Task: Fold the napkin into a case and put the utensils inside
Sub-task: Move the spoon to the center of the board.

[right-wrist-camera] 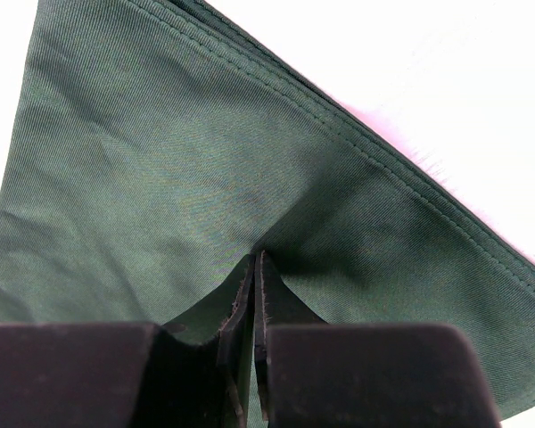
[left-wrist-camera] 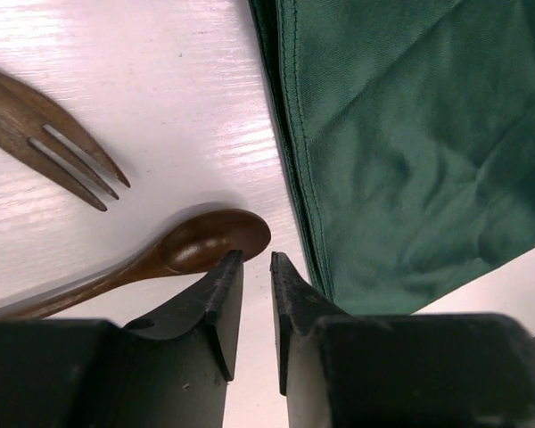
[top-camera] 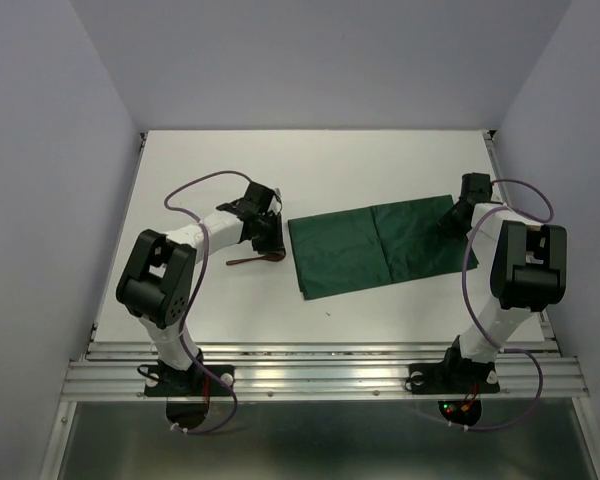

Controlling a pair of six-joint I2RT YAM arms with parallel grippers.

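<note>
Pinching folded dark green cloth napkin (top-camera: 380, 248), centre-right of overhead view, in pressed-together right fingers (right-wrist-camera: 241, 303), probably to anchor it, with narrowly parted, empty left fingers (left-wrist-camera: 218, 294) poised at reddish-brown wooden spoon (left-wrist-camera: 205, 242), frame bottom, seemingly for pickup.

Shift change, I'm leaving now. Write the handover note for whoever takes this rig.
Grippers: the left gripper is slightly open and empty, tips beside the spoon bowl. The right gripper is shut, pinching the napkin near its far right corner.
Things: napkin folded into a strip; spoon and fork lie on the table just left of it.
Done: the first folding.
Left: finish the case, put both utensils in.
</note>
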